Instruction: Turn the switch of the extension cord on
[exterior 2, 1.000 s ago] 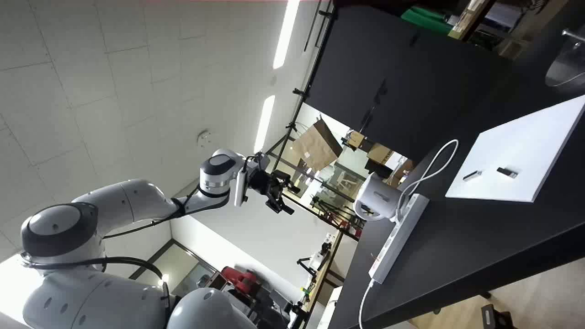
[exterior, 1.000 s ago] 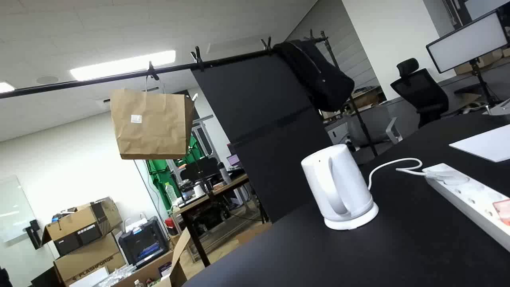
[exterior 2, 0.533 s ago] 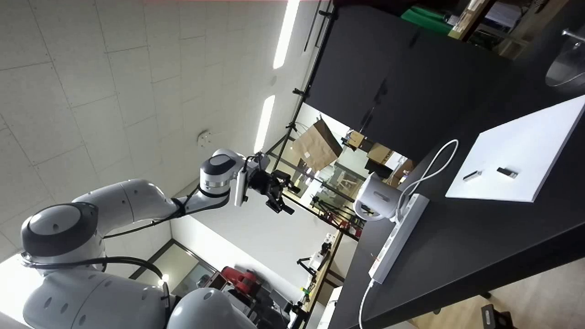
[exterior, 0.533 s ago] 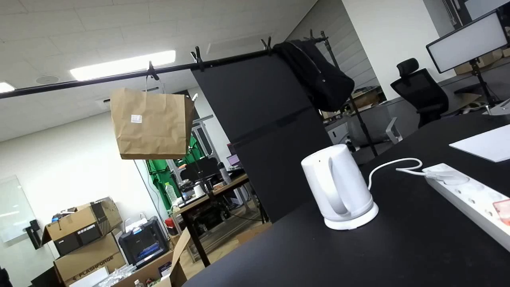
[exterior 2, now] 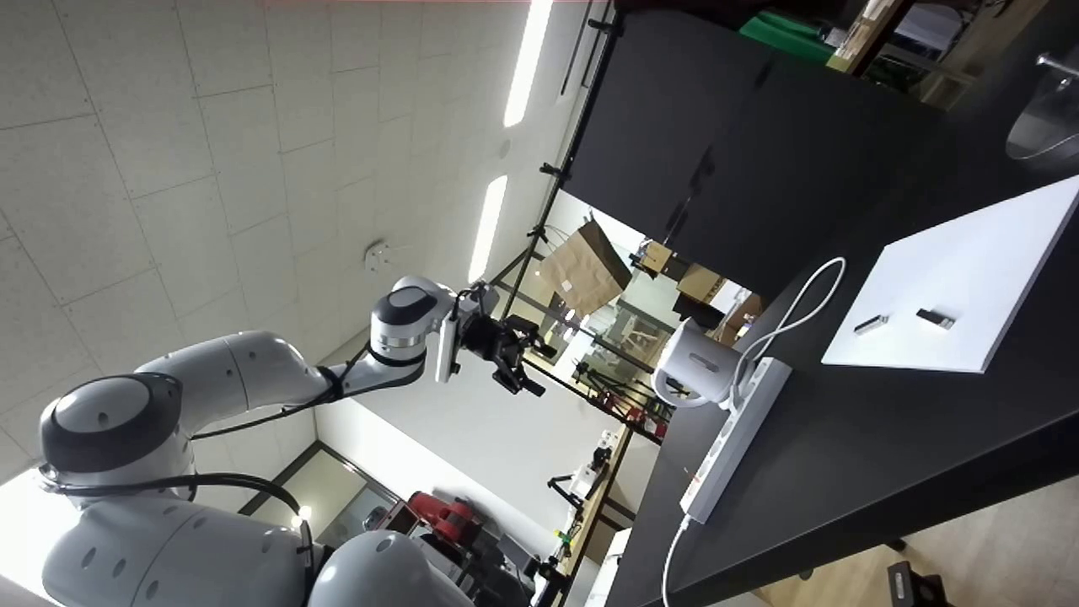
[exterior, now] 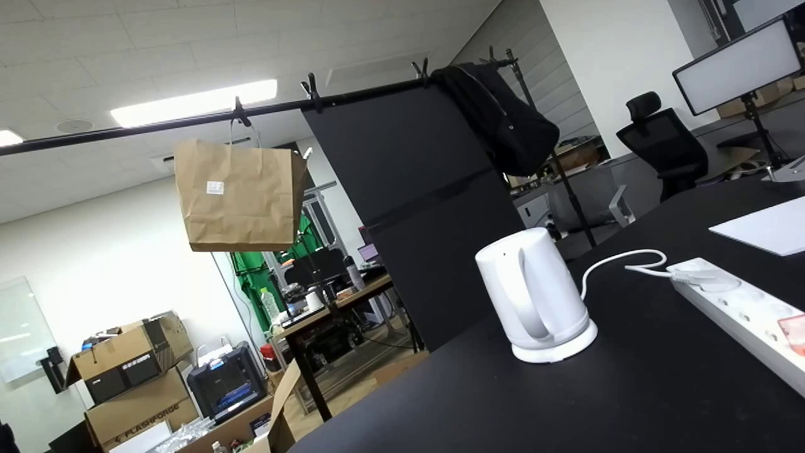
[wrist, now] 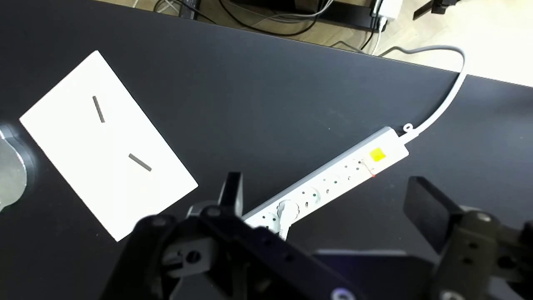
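Observation:
The extension cord is a long white power strip lying on the black table in both exterior views and diagonally in the wrist view. Its switch looks yellow in the wrist view and translucent red in an exterior view, near the cable end. A white plug sits in a socket towards the opposite end. My gripper is open and empty, high above the table and apart from the strip. In the wrist view the gripper has its fingers wide apart; the left one hides the strip's near end.
A white kettle stands beside the strip, also in an exterior view. Its white cord loops on the table. A flat white sheet with two dark bars lies apart. The strip's cable runs over the table edge.
The arm and gripper have shifted only very slightly in an exterior view, towards its right edge. The strip, the kettle and the sheet have not moved.

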Robot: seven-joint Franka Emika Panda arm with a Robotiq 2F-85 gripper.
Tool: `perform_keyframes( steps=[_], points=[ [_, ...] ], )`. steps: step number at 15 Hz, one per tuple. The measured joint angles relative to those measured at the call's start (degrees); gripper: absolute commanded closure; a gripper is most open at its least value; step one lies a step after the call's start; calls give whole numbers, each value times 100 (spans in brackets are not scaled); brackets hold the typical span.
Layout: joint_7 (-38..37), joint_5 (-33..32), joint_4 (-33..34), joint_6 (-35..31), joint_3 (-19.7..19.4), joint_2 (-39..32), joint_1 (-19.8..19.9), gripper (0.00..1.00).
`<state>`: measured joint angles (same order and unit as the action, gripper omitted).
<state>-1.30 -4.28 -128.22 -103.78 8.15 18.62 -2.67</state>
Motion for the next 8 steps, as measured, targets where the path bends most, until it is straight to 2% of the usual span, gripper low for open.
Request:
perform_keyframes(
  steps=[4, 8],
  points=[
    [-465, 415, -393, -647, 24, -62, -66, 0],
    [-1586, 650, -775, -1381, 189, -368, -92, 0]
  ],
)
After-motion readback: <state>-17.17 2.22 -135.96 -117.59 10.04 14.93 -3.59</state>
